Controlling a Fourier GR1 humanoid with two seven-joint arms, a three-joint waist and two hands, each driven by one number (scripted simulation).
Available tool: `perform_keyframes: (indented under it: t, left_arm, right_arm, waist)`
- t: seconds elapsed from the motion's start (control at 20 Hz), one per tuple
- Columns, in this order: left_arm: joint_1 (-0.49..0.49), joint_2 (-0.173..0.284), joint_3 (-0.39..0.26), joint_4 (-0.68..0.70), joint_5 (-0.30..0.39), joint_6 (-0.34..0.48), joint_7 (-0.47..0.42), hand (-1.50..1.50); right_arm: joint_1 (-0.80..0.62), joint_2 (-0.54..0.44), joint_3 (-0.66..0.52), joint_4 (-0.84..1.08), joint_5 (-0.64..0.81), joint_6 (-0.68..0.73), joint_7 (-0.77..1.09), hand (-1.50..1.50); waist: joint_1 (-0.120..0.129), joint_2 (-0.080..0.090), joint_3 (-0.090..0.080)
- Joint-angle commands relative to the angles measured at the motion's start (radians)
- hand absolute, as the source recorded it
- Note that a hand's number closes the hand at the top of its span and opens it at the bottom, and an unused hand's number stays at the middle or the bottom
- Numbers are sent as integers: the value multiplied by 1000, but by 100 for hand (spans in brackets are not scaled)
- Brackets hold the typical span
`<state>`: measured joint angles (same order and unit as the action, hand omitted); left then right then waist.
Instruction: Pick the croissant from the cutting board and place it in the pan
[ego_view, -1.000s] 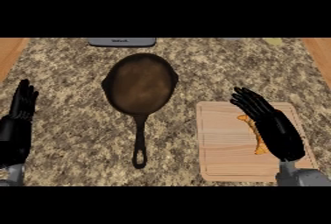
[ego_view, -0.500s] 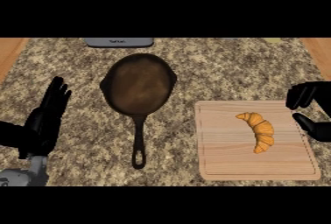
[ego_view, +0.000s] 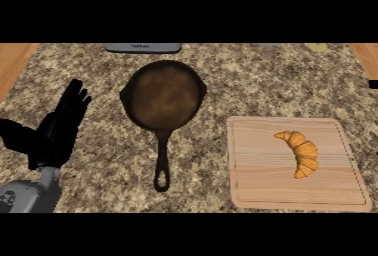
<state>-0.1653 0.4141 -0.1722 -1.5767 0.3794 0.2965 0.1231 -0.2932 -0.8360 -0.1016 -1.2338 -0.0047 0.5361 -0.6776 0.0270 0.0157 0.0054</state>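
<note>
Nearest, lower left: left hand (ego_view: 57, 131) on its grey forearm, fingers straight and pointing up, holding nothing, resting over the tabletop (ego_view: 88, 75) well apart from everything. Right hand barely in view, only its fingertips at the right edge.

Lower right: cutting board (ego_view: 251, 192), light wood, flat on the tabletop. Croissant (ego_view: 301, 152) lies on its right half, curved, untouched, nothing near it.

Centre: pan (ego_view: 164, 92), dark cast iron, nothing in it, handle pointing toward the robot, just left of the board but not touching it.

Step judgement: pick not started; croissant on the board, no hand close. Next move likely calls for the right hand to come in over the board, fingers spread either side of the croissant, close round it, lift, carry left and up to the pan bowl, release.

Far edge: a grey flat object (ego_view: 142, 47), partly cut off, possibly a scale or appliance, can't tell. Small pale thing (ego_view: 317, 47) at top right, unclear. Tabletop is speckled granite; wood trim (ego_view: 15, 60) shows at both far corners.
</note>
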Motion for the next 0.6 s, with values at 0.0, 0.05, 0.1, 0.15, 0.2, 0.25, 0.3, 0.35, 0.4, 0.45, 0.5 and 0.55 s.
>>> perform_keyframes:
  t: [0.0,0.05,0.1,0.15,0.2,0.25,0.3,0.35,0.4,0.45,0.5,0.55]
  left_arm:
    - [-16,-29,-17,11,-22,15,4,0]
    - [-37,-12,-5,12,-14,4,28,0]
    - [-29,0,1,7,-10,-7,31,0]
    - [-14,-23,-12,22,-18,-15,-16,0]
    - [-53,-19,8,46,-3,-11,25,0]
    - [-37,-16,0,44,-17,-16,10,0]
    - [-66,-33,-23,37,-43,9,27,0]
    - [-52,-46,-22,45,-39,15,24,0]
    - [-47,-37,1,70,-26,-19,-9,0]
    - [-42,-24,10,60,-37,-6,7,0]
    - [13,-8,10,3,-30,-27,1,0]
    - [-26,-5,24,15,-16,-24,42,0]
  right_arm:
    - [-69,-61,53,97,115,78,-224,-150]
    - [-104,-74,77,115,134,73,-219,-150]
    - [-99,-97,103,98,172,54,-234,-150]
    - [-123,-92,152,90,228,8,-214,-150]
    - [-157,-100,168,67,237,1,-195,-150]
    - [-142,-107,198,79,291,-41,-232,-150]
    - [-194,-88,233,68,323,-70,-167,-150]
    - [-187,-52,283,55,375,-120,-151,-150]
    - [-190,-76,291,75,397,-119,-198,-150]
    - [-228,-58,317,78,414,-111,-155,-150]
    - [-214,-49,328,92,437,-133,-182,-150]
    - [-222,-72,352,101,469,-126,-194,-150]
  waist:
    - [4,-5,-3]
    - [11,-4,-3]
    - [11,-5,-3]
    - [22,-1,-3]
    - [9,-4,-4]
    - [9,-4,-4]
    - [10,-6,-4]
    - [10,-6,-5]
    - [3,-6,-5]
    - [6,-8,-5]
    - [5,-12,-5]
    - [2,-11,-5]
